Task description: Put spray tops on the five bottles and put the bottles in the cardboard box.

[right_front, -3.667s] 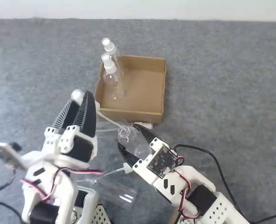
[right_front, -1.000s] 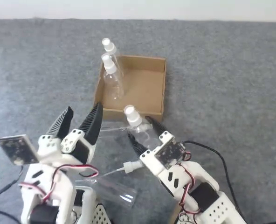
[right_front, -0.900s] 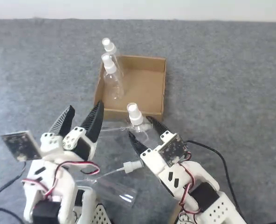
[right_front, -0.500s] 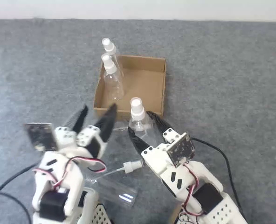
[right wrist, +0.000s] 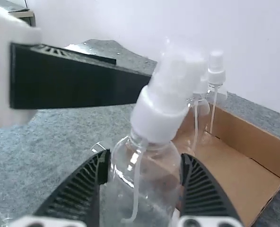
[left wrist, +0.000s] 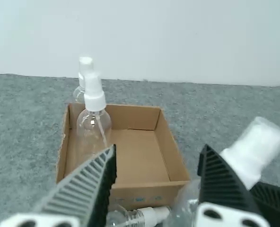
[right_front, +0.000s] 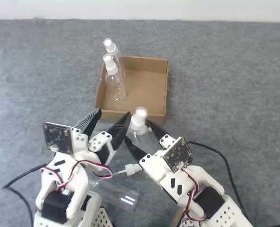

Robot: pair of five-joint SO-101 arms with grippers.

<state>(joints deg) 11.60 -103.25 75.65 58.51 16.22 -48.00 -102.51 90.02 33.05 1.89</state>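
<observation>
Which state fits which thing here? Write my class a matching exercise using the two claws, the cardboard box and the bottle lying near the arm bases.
Things
1. right claw
2. left claw
3. brown cardboard box
4. clear plastic bottle by the arm bases

States
a. lying on its side on the grey carpet
b. open, holding nothing
c. holds two standing clear spray-topped bottles along one side
d. shut on an upright clear bottle with white spray top

Pairs: 1-d, 2-b, 3-c, 4-a
</observation>
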